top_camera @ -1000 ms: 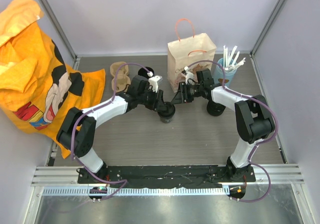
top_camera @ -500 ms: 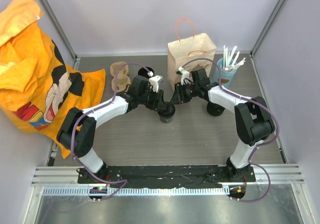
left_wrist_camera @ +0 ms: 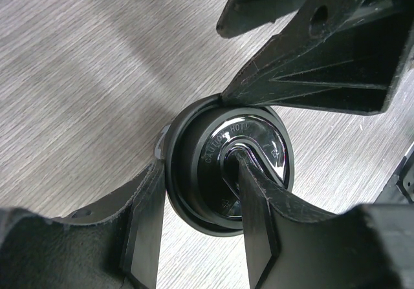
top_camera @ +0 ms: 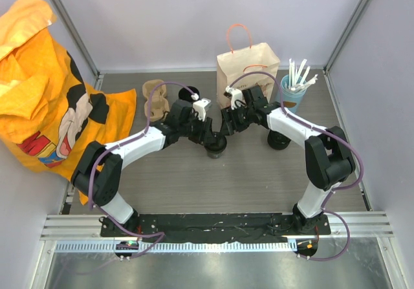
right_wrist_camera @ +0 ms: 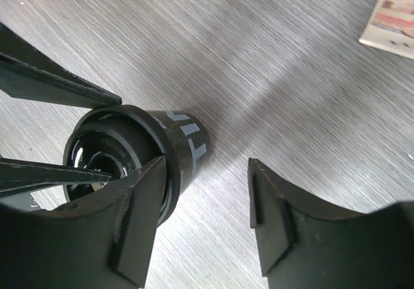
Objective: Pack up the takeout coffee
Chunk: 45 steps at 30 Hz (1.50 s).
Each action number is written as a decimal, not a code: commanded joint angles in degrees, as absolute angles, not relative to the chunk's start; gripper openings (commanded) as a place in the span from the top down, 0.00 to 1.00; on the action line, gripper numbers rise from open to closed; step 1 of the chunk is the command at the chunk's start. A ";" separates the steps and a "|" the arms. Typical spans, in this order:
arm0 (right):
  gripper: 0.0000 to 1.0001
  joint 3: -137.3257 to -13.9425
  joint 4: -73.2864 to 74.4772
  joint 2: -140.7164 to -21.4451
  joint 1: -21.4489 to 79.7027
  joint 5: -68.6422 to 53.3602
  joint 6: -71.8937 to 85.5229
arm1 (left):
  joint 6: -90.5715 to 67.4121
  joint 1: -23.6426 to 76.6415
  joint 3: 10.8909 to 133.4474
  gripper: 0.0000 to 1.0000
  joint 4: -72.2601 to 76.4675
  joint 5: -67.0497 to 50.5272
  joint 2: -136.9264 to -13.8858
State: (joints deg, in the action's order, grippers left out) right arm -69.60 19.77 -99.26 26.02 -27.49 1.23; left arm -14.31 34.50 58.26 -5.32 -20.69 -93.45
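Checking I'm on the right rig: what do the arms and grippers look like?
The left arm and right arm have white links, black joints, a shared black base plate, and a purple cable looping along each. A small white block sits at each wrist. The left gripper and right gripper are black, with flat, tapered, scuffed fingers.

Left arm (top_camera: pixel 139 140) reaches from the near-left corner diagonally to mid-bench, wrist pitched down. Left gripper (left_wrist_camera: pixel 197 166) pinches the takeout coffee (left_wrist_camera: pixel 259 137) at its rim: one finger outside the wall, the other lying across the lid. Right arm (top_camera: pixel 294 124) runs up the right edge, forearm bent left toward centre. Right gripper (right_wrist_camera: pixel 206 166) jaws spread wide — one finger at the cup's side, the other clear of it.
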 commanded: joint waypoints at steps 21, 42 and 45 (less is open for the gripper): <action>0.27 -76.02 27.68 -91.67 23.47 -40.86 0.35 | -6.68 33.05 56.69 0.34 -14.24 -10.99 -97.39; 0.18 -73.48 31.29 -86.66 23.38 -41.57 -8.87 | -6.24 31.47 59.85 0.00 -14.33 -19.16 -92.55; 0.18 -73.21 31.38 -86.48 23.38 -41.57 -9.23 | -6.24 31.29 60.64 0.00 -14.50 -19.95 -91.76</action>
